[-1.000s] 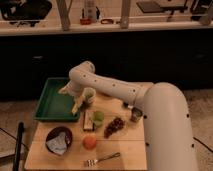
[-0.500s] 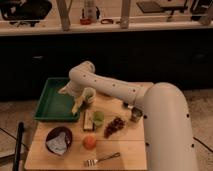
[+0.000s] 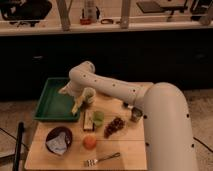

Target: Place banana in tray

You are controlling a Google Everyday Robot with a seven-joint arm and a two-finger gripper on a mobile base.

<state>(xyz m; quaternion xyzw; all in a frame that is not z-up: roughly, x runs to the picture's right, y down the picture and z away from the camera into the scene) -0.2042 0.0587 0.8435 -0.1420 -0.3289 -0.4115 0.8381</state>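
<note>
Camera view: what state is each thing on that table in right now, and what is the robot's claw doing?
gripper: over the tray's right edge, open and empty.
tray: flat on the table, nothing lying in it.
bowl: upright, pale crumpled thing inside.
orange: loose on the table.
grapes: lying on the table.
fork: flat near the front edge.

Light wooden counter [image 3: 127, 149] in the foreground. Behind it, a run of dark panels [image 3: 150, 57] spans the full width. Above them is a pale horizontal ledge [image 3: 150, 27] crossed by grey uprights [image 3: 63, 12]. Speckled beige floor [image 3: 201, 107] at right. Lighting is dim and warm. The end effector [image 3: 76, 106] is at the counter's rear left.
</note>
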